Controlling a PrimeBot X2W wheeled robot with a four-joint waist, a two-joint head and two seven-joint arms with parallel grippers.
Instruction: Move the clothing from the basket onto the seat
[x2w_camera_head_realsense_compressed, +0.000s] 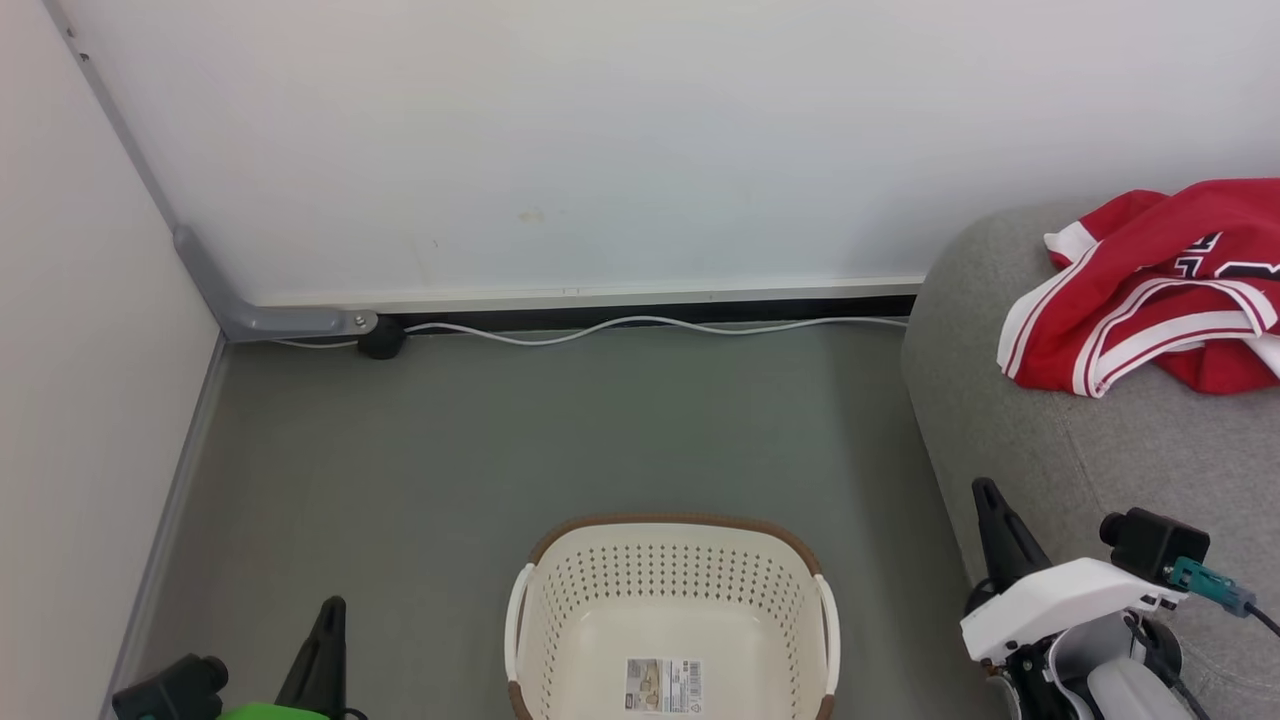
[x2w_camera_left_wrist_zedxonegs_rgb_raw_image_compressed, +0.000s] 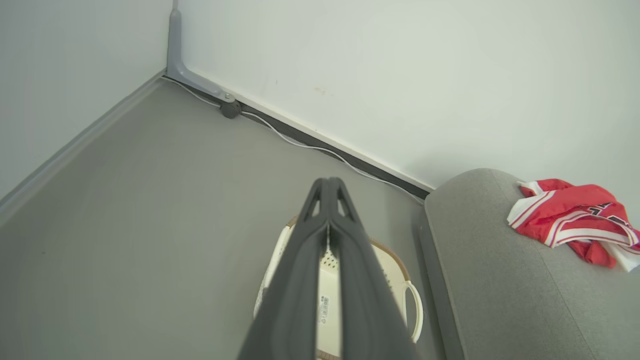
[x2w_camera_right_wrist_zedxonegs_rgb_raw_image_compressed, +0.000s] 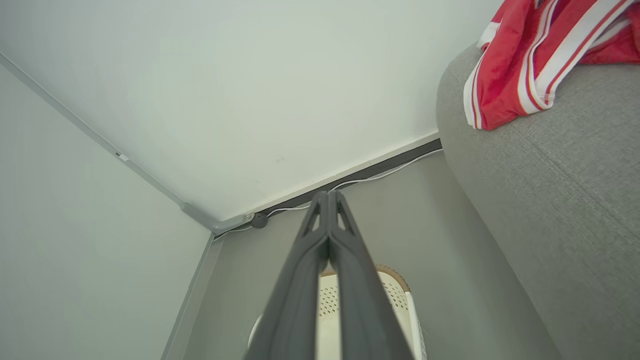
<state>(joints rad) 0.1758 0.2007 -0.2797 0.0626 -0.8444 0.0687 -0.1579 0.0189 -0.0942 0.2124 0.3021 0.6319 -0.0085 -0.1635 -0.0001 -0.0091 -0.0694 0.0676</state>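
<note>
The red clothing (x2w_camera_head_realsense_compressed: 1150, 300) lies in a crumpled heap on the light-grey sofa (x2w_camera_head_realsense_compressed: 1080, 460), at the far right of the scene. White-striped trim runs along its folds and black lettering shows on its upper side. It rests near the sofa's rounded left end, well apart from the basket.

The cream-white perforated laundry basket (x2w_camera_head_realsense_compressed: 670, 575) stands on the grey floor (x2w_camera_head_realsense_compressed: 500, 440) at near centre, just left of the sofa. It has a brown woven-look rim and a handle on each side. A paper label (x2w_camera_head_realsense_compressed: 664, 686) lies flat on its bare bottom.

The left gripper (x2w_camera_left_wrist_zedxonegs_rgb_raw_image_compressed: 329, 182) is near left, beside the basket, its two dark fingers pressed together with nothing between them. The right gripper (x2w_camera_right_wrist_zedxonegs_rgb_raw_image_compressed: 327, 195) is near right, over the sofa's front edge, its fingers likewise closed tip to tip and gripping nothing.

Along the foot of the far white wall (x2w_camera_head_realsense_compressed: 600, 150) a white cable (x2w_camera_head_realsense_compressed: 650, 325) runs from the sofa to a grey corner bracket (x2w_camera_head_realsense_compressed: 270, 320) at far left.
</note>
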